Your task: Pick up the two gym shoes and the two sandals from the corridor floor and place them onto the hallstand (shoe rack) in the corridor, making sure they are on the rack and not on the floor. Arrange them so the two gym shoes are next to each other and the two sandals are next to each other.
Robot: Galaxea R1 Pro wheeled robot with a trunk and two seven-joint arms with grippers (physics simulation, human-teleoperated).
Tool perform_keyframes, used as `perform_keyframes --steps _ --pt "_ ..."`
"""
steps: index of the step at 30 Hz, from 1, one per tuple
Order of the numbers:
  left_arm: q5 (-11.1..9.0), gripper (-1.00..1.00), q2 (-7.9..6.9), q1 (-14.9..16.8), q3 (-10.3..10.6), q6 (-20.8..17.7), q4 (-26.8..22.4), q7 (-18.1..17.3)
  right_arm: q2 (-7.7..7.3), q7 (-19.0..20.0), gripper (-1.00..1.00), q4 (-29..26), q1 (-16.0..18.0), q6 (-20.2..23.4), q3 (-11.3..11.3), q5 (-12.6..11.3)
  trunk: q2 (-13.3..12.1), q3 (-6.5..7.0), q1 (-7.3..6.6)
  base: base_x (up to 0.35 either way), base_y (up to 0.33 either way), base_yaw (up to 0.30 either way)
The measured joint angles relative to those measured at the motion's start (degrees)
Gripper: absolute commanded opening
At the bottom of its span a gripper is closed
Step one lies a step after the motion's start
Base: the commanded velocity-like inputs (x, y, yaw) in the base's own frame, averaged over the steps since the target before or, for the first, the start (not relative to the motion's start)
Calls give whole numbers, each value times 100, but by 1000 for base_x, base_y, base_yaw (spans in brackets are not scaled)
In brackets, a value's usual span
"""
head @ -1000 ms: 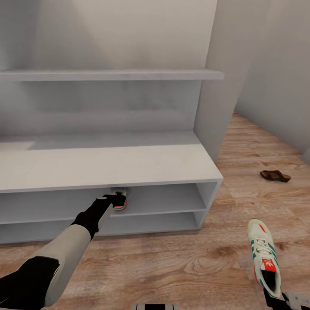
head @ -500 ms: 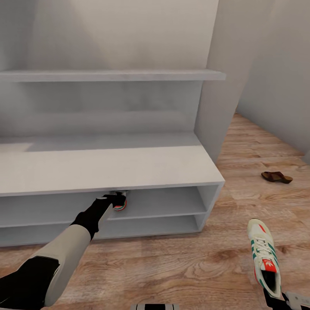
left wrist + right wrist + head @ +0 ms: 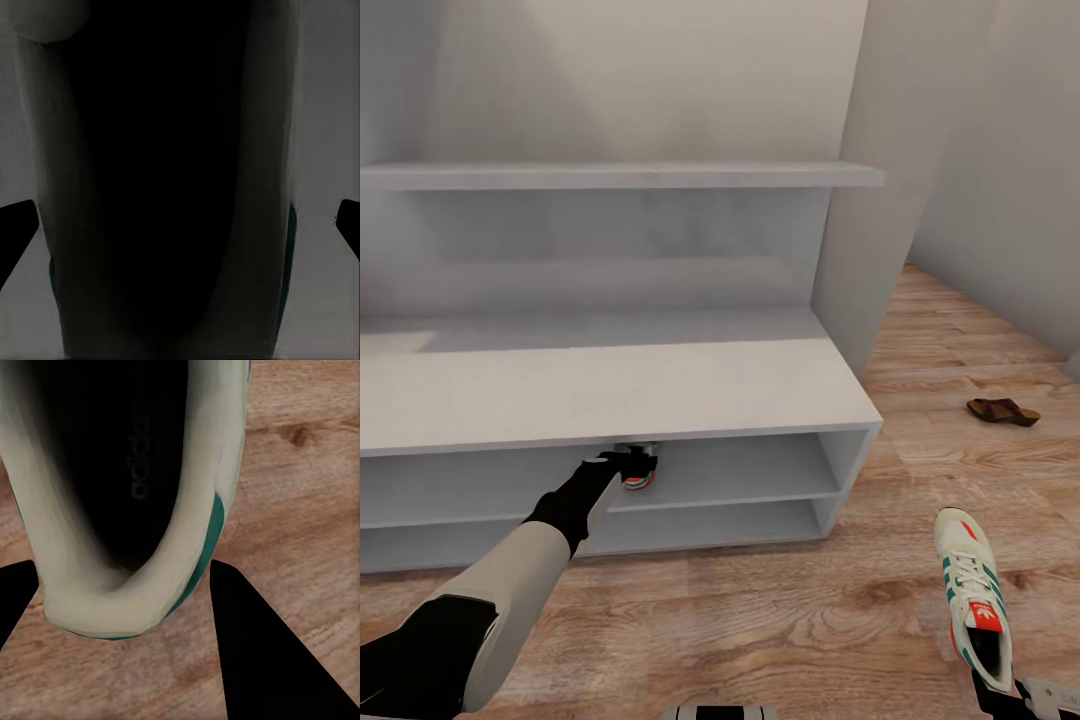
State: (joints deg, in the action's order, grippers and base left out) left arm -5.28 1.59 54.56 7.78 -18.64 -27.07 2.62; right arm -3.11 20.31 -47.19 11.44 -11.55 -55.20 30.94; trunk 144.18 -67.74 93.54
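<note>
Your left gripper [image 3: 632, 462] reaches under the bench top of the pale-grey hallstand [image 3: 610, 390] into its upper open shelf, where the first gym shoe [image 3: 639, 478] shows only as a sliver of red, green and white heel past the black fingers. From the left wrist camera, that shoe's dark opening [image 3: 172, 180] sits between the two fingertips [image 3: 15, 225], which stand wide at either edge of the frame and appear clear of its sides; whether they still touch the shoe, you cannot tell. Your right gripper [image 3: 120, 607] holds the second gym shoe [image 3: 972, 595] low at your right, above the wood-plank corridor floor [image 3: 780, 610], toe pointing away from you, laces and green stripes facing up. In the right wrist view one black finger [image 3: 255, 660] lies against the outside of the cream heel collar [image 3: 112, 607] and the other [image 3: 11, 592] at its far side, so the heel is pinched between them. One brown sandal [image 3: 1002, 411] lies flat on the floor well apart from the hallstand's right end, near the far wall. The bench top and the wall shelf [image 3: 620, 175] above it are bare grey surfaces.
</note>
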Motion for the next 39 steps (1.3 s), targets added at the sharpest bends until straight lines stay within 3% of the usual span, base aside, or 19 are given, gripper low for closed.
perform_keyframes --steps 14,39 --pt "3 100 -13 -52 -70 23 1 0 0 -6 -100 0 -1 -1 1 1 0 0 1 -24 0 0" --pt "-4 100 -14 -319 -72 135 -61 -7 0 -7 -100 1 -1 -1 1 6 0 0 4 -323 0 0"
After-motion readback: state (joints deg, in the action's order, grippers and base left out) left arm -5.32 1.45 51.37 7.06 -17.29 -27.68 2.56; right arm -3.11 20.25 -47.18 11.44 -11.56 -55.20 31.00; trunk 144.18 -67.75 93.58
